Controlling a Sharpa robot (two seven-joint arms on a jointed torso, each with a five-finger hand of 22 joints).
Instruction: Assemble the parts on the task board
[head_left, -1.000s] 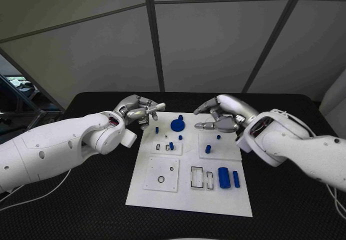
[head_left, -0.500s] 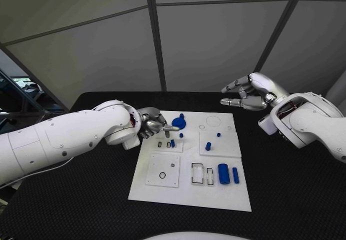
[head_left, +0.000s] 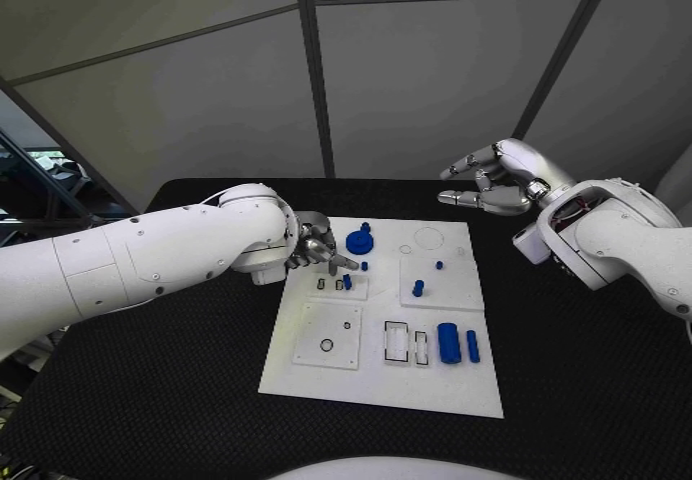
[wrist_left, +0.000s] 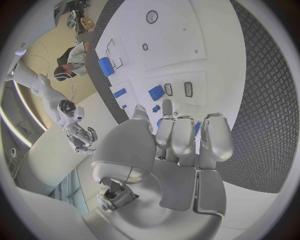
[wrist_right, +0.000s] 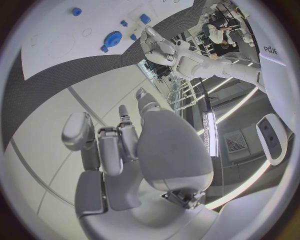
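Observation:
The white task board (head_left: 378, 375) lies mid-table. On it are a blue round part (head_left: 358, 240), small blue pegs (head_left: 418, 288), a short peg (head_left: 346, 283) in the small upper-left plate, a thick blue cylinder (head_left: 449, 343) and a blue bar (head_left: 472, 345). My left hand (head_left: 320, 250) hovers over the board's upper-left area beside the round part, its fingers loosely bent and nothing between them (wrist_left: 181, 140). My right hand (head_left: 490, 185) is raised above the table's far right, off the board, fingers apart and empty (wrist_right: 119, 145).
Black textured table (head_left: 591, 380) surrounds the board. Empty outlined slots (head_left: 394, 349) and a plate with a small ring hole (head_left: 327, 344) sit on the board's near half. The right wrist view shows the board's far corner (wrist_right: 56, 35) and the round part (wrist_right: 113, 39).
The right hand has pulled back from above the board's upper right to the far right. The left hand has moved from beyond the board's corner to over its upper-left plate.

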